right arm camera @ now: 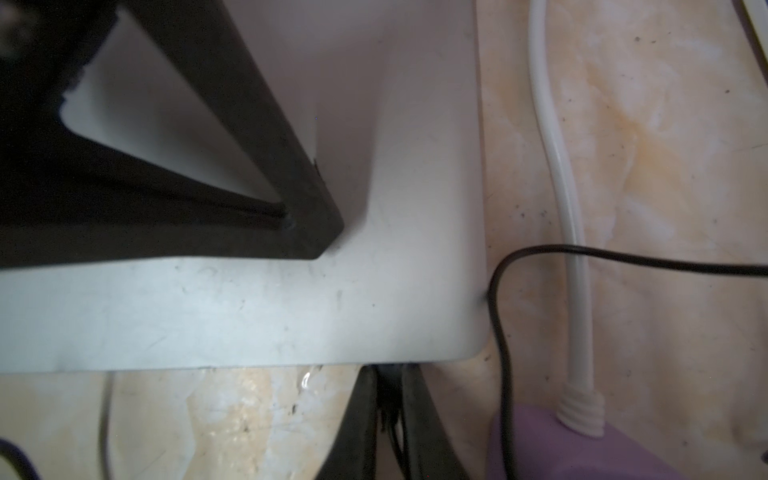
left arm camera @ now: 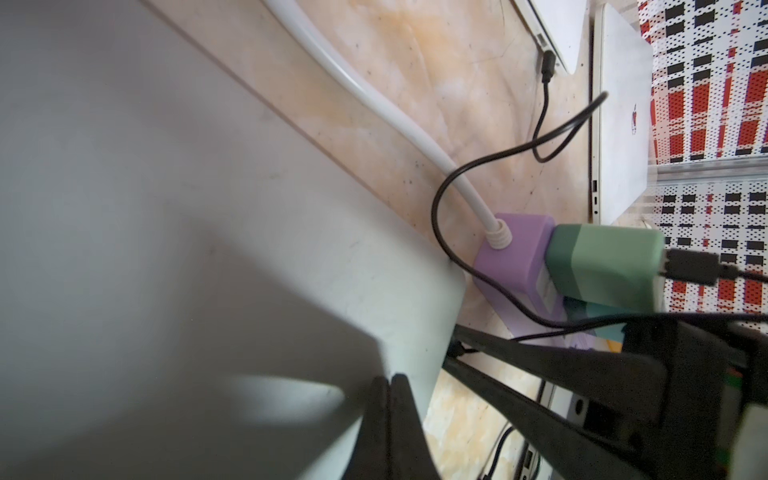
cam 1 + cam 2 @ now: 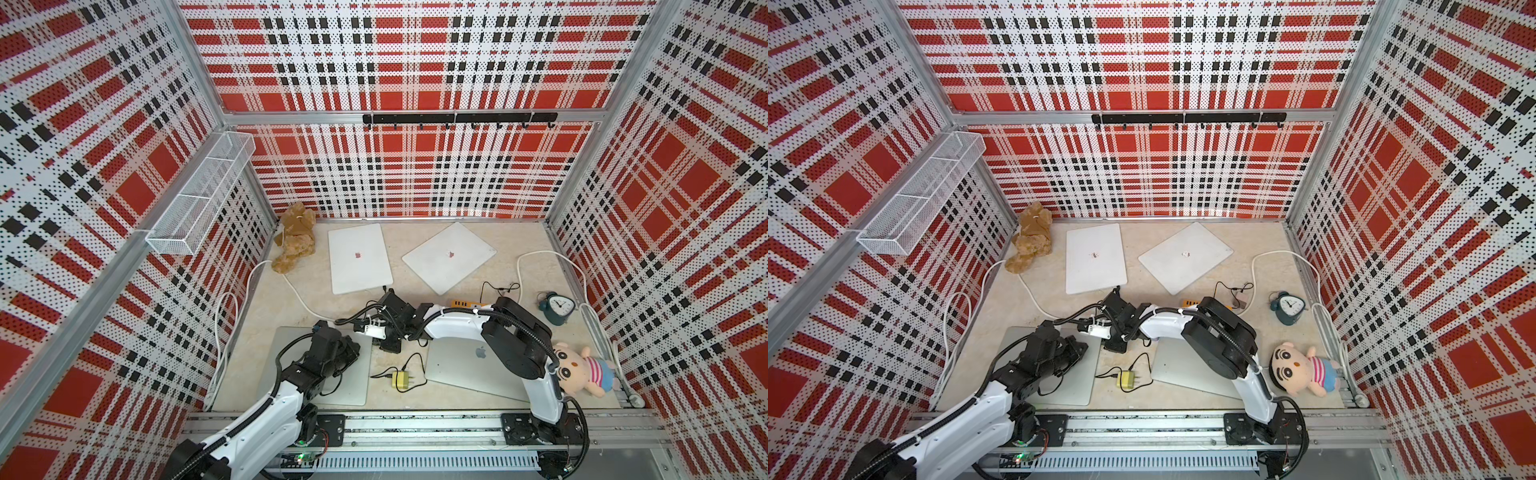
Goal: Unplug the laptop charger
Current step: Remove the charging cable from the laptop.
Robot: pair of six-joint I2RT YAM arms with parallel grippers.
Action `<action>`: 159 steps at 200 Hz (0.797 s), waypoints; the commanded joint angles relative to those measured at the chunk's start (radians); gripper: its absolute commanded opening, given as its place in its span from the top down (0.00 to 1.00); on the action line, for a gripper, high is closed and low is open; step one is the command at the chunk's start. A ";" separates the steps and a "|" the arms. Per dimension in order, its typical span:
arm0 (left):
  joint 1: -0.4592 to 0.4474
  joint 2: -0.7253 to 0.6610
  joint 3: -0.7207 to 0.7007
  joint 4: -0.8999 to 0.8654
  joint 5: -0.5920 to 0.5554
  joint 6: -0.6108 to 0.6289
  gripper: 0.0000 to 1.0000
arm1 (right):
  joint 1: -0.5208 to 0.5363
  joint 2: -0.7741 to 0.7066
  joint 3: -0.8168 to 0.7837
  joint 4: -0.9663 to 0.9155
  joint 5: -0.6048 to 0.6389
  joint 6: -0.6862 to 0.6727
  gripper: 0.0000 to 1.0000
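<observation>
Black plug [image 1: 388, 390] is sitting in the edge of the grey laptop [image 1: 249, 311], near its corner, on the left arm's side of the table; not out yet. Right gripper [image 1: 388, 376] is pinching it: the jaws are hugging the plug on both sides, nearly together, right at the laptop edge. Left gripper [image 2: 388, 384] is resting tip-down on the laptop lid with its jaws pressed together, holding nothing; probably bracing the laptop for the pull. Purple strip [image 2: 511, 257] is lying just beside that corner, with a white cord [image 2: 374, 102] and a green adapter [image 2: 602, 266] in it. Yellow brick [image 3: 401, 380] is lying loose on the table between the two near laptops. Progress: the grasp looks made, the pull is not done. Left to do: drawing the plug straight out from the edge while the laptop is held down.
</observation>
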 commanded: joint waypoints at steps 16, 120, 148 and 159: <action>-0.006 -0.010 -0.006 -0.004 -0.004 0.018 1.00 | 0.009 0.022 0.023 -0.056 0.028 -0.032 0.93; -0.009 0.002 -0.006 0.008 -0.007 0.021 1.00 | 0.008 0.029 0.032 -0.064 0.022 0.012 0.97; -0.011 0.003 -0.007 0.008 -0.006 0.022 1.00 | 0.008 0.029 0.038 -0.066 0.030 0.006 0.97; -0.010 0.001 -0.007 0.008 -0.005 0.022 1.00 | 0.008 0.030 0.043 -0.069 0.031 0.003 0.97</action>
